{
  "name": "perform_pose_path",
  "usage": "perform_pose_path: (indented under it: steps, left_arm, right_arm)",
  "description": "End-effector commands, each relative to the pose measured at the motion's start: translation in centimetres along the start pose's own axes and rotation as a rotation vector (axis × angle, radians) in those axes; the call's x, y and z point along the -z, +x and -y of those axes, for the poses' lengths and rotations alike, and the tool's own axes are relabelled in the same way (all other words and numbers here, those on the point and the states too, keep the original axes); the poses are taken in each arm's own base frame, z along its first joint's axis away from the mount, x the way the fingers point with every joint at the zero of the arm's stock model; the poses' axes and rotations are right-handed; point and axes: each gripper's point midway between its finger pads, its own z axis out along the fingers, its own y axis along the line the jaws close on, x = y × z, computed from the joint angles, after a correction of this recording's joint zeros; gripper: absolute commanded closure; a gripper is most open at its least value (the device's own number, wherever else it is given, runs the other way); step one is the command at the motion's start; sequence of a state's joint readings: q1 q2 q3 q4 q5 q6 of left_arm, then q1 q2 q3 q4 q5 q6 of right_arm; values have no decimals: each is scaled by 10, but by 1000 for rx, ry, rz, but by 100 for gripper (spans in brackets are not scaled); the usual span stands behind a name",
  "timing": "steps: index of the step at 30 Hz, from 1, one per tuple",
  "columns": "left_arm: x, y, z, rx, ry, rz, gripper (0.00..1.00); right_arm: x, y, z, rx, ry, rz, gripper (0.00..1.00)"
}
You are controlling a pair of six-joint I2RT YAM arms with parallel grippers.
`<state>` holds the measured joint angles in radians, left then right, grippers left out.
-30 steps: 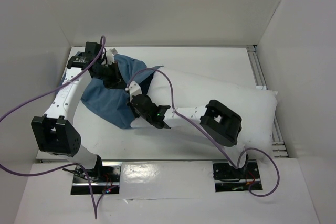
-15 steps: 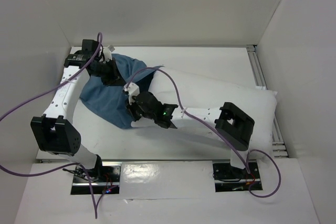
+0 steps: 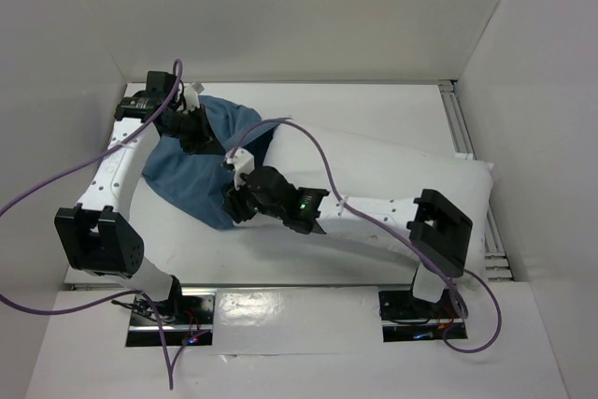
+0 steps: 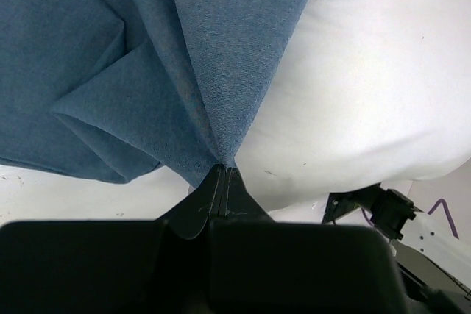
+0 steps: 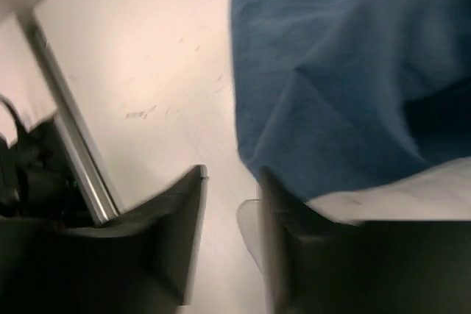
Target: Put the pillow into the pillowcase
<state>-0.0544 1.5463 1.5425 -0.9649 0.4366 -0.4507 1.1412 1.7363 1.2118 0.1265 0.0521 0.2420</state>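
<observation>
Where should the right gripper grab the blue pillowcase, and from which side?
Take the limp blue cloth pillowcase at its near hem, where it laps over the plump white pillow. Come in from the near side with the open right gripper; the left gripper pinches the far edge.

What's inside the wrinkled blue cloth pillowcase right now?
Only the left end of the plump white fabric pillow shows entering the pillowcase mouth. How far in it reaches is hidden by the blue cloth.
</observation>
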Motion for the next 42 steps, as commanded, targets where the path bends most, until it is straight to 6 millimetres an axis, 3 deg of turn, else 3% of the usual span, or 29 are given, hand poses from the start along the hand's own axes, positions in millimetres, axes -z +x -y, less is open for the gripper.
perform_pose_path:
  steps: [1, 2, 5, 8, 15, 19, 24, 27, 28, 33, 37, 42]
  left_arm:
    - [13, -3, 2, -3, 1, 44, 100]
    - [13, -3, 2, -3, 1, 44, 100]
    - [13, -3, 2, -3, 1, 44, 100]
    - [14, -2, 3, -4, 9, 41, 100]
    - [15, -4, 6, 1, 13, 48, 100]
    - [18, -4, 7, -3, 16, 56, 100]
    - [18, -4, 7, -3, 16, 56, 100]
    - [20, -6, 8, -16, 18, 64, 100]
    - [20, -6, 8, -16, 18, 64, 100]
    - [19, -9, 9, -16, 18, 64, 100]
    - [22, -12, 8, -13, 18, 76, 100]
    - [25, -14, 7, -6, 15, 81, 100]
  right_arm:
    - [31, -38, 40, 14, 243, 122, 46]
    - [37, -42, 45, 33, 274, 127, 30]
    - [30, -38, 60, 94, 338, 82, 24]
    - [17, -34, 66, 143, 343, 56, 22]
    - [-37, -22, 75, 233, 340, 31, 22]
    - [-58, -20, 85, 233, 369, 57, 22]
    - [-65, -26, 85, 222, 377, 109, 39]
    - [-60, -22, 85, 222, 366, 109, 76]
    - [-56, -24, 84, 220, 365, 118, 100]
    - [-31, -27, 74, 180, 311, 141, 100]
    - [-2, -33, 54, 121, 207, 156, 100]
    - [14, -20, 21, 67, 30, 77, 100]
